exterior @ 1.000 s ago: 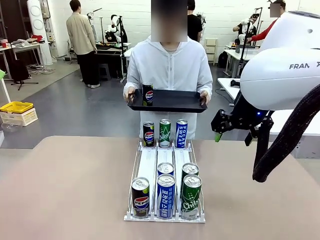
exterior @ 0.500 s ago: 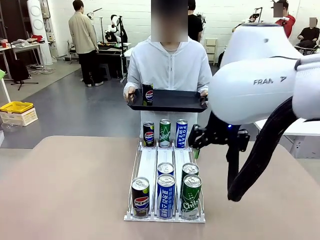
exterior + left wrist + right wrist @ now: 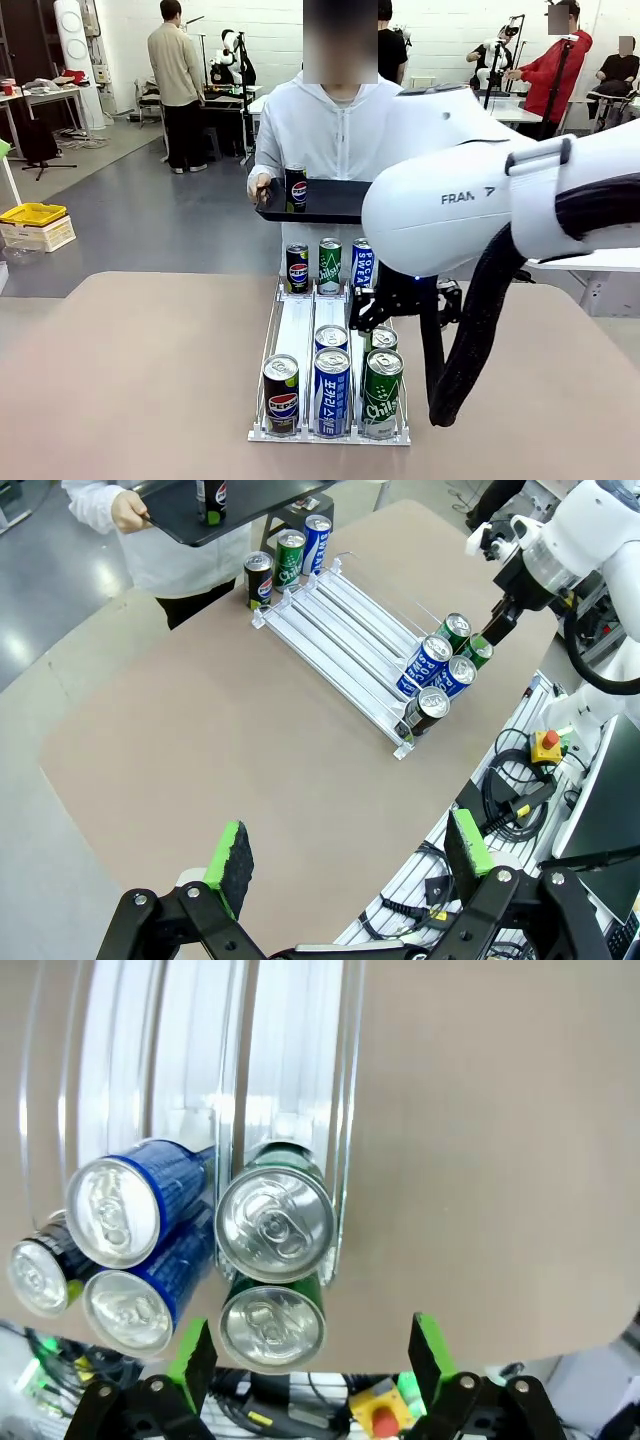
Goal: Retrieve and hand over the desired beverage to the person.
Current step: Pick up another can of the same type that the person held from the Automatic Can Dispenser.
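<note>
Currently I am hovering my right gripper (image 3: 310, 1345), jaws wide and empty, over the green Chilsung cans (image 3: 275, 1222) at the near end of the can rack (image 3: 297, 325); the person (image 3: 320, 130) is waiting beyond its far end, nothing grasped yet.

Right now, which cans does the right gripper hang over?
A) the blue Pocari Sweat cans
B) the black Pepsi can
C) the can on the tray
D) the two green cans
D: in the right wrist view the right gripper stands open straight above the two green cans in the rack.
</note>
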You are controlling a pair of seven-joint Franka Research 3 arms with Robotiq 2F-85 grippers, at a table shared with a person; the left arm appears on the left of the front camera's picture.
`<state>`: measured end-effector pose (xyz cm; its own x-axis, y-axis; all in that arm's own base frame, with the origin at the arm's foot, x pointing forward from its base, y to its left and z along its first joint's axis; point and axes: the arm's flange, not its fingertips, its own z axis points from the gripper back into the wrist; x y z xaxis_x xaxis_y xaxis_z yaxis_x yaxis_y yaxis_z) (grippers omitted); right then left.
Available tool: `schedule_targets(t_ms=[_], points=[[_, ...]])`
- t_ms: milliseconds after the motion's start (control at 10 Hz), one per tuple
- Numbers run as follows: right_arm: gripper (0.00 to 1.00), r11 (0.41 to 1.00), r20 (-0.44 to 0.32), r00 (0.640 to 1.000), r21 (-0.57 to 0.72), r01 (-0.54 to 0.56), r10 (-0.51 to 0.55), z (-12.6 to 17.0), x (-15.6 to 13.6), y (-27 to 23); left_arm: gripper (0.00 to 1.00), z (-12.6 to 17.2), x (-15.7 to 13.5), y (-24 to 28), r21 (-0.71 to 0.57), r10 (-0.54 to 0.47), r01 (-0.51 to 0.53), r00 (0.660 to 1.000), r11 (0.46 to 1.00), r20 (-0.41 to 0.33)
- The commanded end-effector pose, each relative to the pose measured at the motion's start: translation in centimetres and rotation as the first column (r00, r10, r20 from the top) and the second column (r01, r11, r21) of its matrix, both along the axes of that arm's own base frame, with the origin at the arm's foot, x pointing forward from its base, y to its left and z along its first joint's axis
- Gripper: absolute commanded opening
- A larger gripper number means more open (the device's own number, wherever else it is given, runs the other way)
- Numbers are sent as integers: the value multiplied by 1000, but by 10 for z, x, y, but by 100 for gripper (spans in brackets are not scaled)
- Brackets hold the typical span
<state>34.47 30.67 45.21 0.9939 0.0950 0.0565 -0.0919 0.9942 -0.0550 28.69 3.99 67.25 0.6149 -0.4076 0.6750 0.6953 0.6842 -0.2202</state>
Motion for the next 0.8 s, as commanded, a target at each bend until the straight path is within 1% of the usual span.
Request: schedule_targets(t_ms=[0, 100, 200, 700], points=[[100, 999, -14, 1000, -41, 23, -23, -4, 10, 21, 100, 0, 0, 1, -6, -5, 5, 1000, 1000, 2], [100, 998, 2, 999, -44, 45, -45, -5, 11, 24, 100, 0, 0, 1, -6, -5, 5, 1000, 1000, 2], [100, 1000, -14, 1000, -10, -5, 5, -7, 4, 7, 100, 0, 0, 1, -6, -5, 5, 1000, 1000, 2], [100, 1000, -14, 1000, -10, -5, 5, -7, 4, 7, 100, 0, 0, 1, -6, -5, 5, 1000, 1000, 2]])
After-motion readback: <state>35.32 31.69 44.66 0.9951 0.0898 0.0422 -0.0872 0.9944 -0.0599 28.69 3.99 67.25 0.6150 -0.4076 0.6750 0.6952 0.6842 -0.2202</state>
